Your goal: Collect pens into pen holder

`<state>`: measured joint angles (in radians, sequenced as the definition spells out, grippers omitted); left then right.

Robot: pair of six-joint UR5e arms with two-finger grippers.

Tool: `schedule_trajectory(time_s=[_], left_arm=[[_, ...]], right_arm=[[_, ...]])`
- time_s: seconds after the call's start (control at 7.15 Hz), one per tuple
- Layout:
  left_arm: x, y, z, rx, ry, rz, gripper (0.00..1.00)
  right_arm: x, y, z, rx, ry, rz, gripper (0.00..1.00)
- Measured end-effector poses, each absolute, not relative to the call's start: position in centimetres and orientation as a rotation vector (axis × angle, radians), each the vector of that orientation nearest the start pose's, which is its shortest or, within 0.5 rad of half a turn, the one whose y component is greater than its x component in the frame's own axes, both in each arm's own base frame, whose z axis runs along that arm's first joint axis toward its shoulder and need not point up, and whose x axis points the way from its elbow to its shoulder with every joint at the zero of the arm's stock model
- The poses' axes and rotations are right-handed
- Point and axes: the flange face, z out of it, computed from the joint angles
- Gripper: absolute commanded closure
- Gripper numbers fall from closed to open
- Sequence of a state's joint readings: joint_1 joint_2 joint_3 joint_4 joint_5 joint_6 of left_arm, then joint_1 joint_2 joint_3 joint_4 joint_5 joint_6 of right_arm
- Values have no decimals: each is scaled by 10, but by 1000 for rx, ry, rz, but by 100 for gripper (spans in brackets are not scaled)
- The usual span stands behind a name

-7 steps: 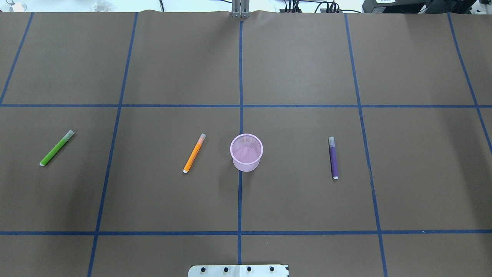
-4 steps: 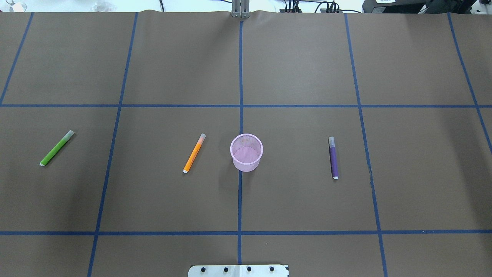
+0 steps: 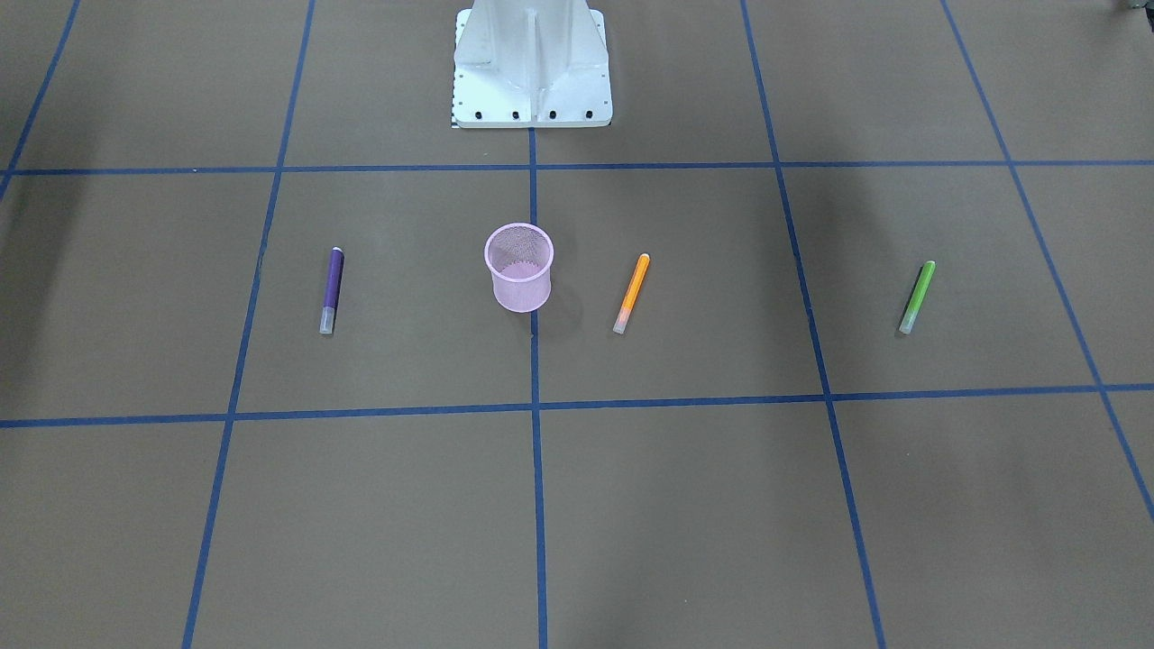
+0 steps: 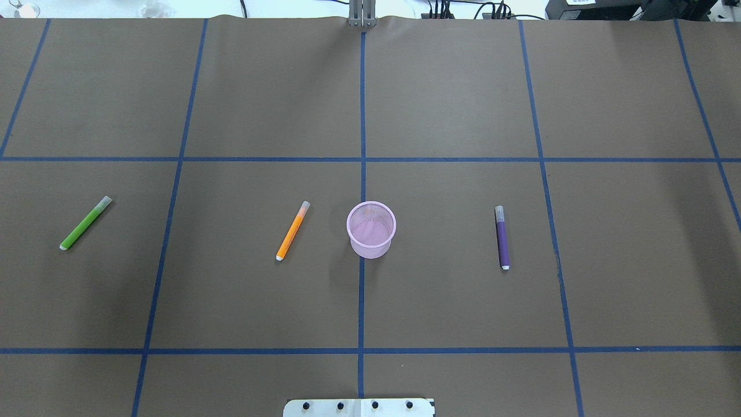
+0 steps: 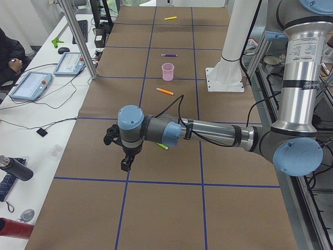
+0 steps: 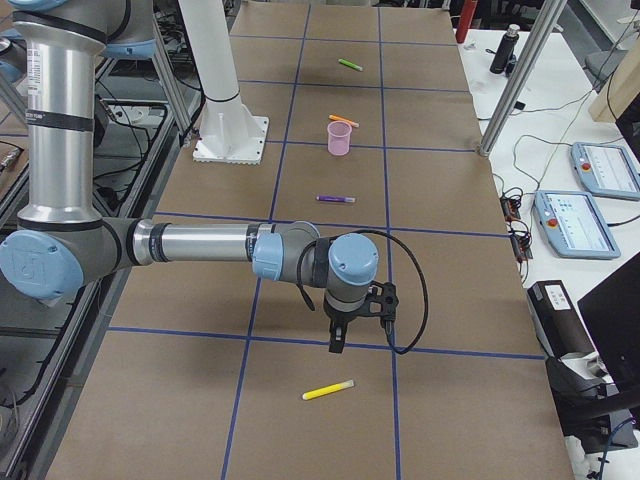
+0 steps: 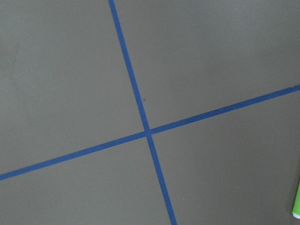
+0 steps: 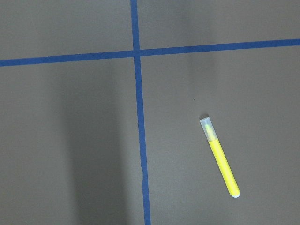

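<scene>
The pink mesh pen holder [image 4: 370, 249] [image 3: 521, 290] stands upright at the table's middle with no pen in it. An orange pen [image 4: 293, 230] [image 3: 632, 293] lies just to its left in the overhead view, a green pen [image 4: 85, 223] [image 7: 296, 206] far left, and a purple pen [image 4: 502, 237] [image 3: 332, 290] to the right. A yellow pen [image 8: 220, 158] [image 6: 329, 390] lies further right, outside the overhead view. The left gripper [image 5: 126, 164] hangs over the table near the green pen; the right gripper [image 6: 337, 343] hangs near the yellow pen. Both are open.
Blue tape lines divide the brown table cover into a grid. The white robot base [image 3: 532, 63] sits at the table's near edge. Teach pendants [image 5: 31, 86] [image 6: 575, 222], cables and bottles lie on the side benches. A person [image 5: 8, 54] sits beyond the left bench.
</scene>
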<state>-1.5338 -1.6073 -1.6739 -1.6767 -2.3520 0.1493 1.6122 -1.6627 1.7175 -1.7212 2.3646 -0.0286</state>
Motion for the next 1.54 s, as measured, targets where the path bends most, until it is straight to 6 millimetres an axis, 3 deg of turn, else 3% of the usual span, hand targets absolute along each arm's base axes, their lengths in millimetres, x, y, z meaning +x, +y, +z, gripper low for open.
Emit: schedule_trajectory(time_s=[0.14,0.42,0.7,1.26,1.54], left_arm=[[-23,-523,563,286,772,305,0],[37,-527,522,281,799,338,0],[76,-530,497,301,823,386,0],[164,-516,506,239,837,369,1],[208,-511,534,266,855,336,1]], right_arm=[[81,-443,642,-61,-796,49,0],[81,-444,642,-59,-798,48,0],[81,-444,642,-59,-798,48,0],[80,-444,642,-60,-798,48,0],[80,-445,641,-53,-799,44,0]])
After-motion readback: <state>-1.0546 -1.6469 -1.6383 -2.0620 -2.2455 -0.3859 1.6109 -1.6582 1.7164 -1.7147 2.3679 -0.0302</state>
